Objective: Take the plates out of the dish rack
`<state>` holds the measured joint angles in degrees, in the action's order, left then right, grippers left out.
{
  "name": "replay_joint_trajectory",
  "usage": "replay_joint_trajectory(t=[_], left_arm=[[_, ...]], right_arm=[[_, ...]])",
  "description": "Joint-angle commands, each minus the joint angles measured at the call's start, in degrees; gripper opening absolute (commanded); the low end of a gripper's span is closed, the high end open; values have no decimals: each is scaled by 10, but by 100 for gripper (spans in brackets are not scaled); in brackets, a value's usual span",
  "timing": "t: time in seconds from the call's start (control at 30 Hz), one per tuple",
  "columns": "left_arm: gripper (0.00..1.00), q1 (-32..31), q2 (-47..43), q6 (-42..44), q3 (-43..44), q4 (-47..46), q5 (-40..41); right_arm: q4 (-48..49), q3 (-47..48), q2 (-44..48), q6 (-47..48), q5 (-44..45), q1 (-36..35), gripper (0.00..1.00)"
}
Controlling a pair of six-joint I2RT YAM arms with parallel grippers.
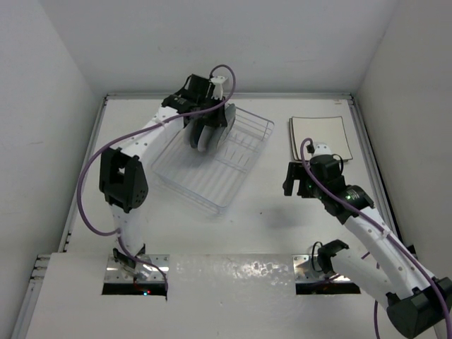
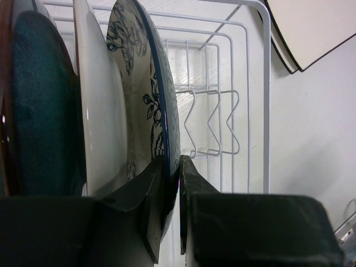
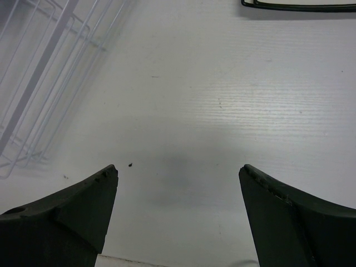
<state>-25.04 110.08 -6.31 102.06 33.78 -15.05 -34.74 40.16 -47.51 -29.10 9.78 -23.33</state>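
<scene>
Dish rack part-unloaded: square plates out, round plates left.
Your left gripper, inside the rack, pinches the blue floral plate by its rim; your right gripper, spread and empty, hovers just short of the stacked square plates.

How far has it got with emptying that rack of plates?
Done: the square plates lie stacked on the table, outside the rack. In hand: the left end effector pinches the rim of the blue-patterned plate, not yet lifted. Left: that one, a white plate, a dark teal plate and at least one more beyond it, all upright in the rack. The right end effector hangs open, empty.
</scene>
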Motion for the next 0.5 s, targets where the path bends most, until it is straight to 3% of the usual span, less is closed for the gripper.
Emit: replay_joint_trajectory(t=[0.0,0.27,0.47], left_arm=[[0,1,-4,2,79,21,3],[0,1,24,33,234,98,-21],[0,1,-1,31,258,91,-87]], right_arm=[[20,1,3,-1,0,2,87],[14,4,7,-9,10,2,88],[1,21,7,-13,26,2,90]])
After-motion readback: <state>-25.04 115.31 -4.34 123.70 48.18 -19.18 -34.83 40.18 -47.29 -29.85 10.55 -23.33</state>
